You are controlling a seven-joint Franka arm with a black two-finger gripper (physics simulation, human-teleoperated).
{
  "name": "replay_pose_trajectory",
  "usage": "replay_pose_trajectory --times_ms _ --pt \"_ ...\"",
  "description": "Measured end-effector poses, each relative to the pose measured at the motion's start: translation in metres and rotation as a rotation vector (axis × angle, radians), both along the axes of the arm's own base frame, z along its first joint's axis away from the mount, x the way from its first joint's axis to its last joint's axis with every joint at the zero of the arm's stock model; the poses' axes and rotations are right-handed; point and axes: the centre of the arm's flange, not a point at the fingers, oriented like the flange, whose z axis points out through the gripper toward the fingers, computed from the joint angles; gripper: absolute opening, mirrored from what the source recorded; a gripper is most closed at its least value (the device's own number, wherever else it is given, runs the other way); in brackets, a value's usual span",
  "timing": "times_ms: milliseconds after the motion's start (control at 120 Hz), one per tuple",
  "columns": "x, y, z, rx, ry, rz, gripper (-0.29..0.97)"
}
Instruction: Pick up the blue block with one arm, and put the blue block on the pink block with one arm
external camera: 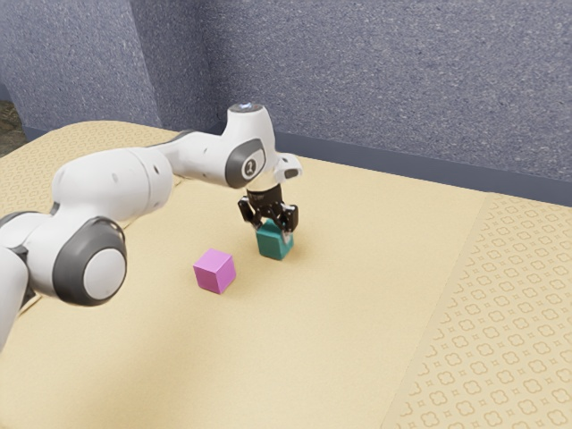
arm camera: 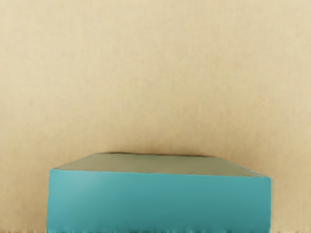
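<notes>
Blue block (arm camera: 160, 201) on table (external camera: 357, 313) under claw (external camera: 273, 229); claw's grip unclear; pink block (external camera: 214, 271) near.

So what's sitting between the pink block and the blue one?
Nothing. In the exterior view, the stretch between the pink block and the blue block is bare tan table; the two stand apart, not touching.

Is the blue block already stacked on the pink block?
No, the blue block stands apart from the pink block, toward the exterior view's right, with bare table between them.
</notes>
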Motion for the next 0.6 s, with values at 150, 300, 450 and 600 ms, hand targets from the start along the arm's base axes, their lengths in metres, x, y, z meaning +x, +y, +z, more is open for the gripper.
replay_pose_trajectory --times_ms 150,300,450,600 --pt "-0.001 0.000 0.024 -0.001 -0.020 0.001 0.40" --pt "-0.036 -0.005 0.082 0.006 0.000 -0.002 0.39" --pt "-0.111 0.000 0.114 0.030 0.076 0.022 0.38" --pt "-0.172 0.025 0.101 0.057 0.145 0.080 0.39"
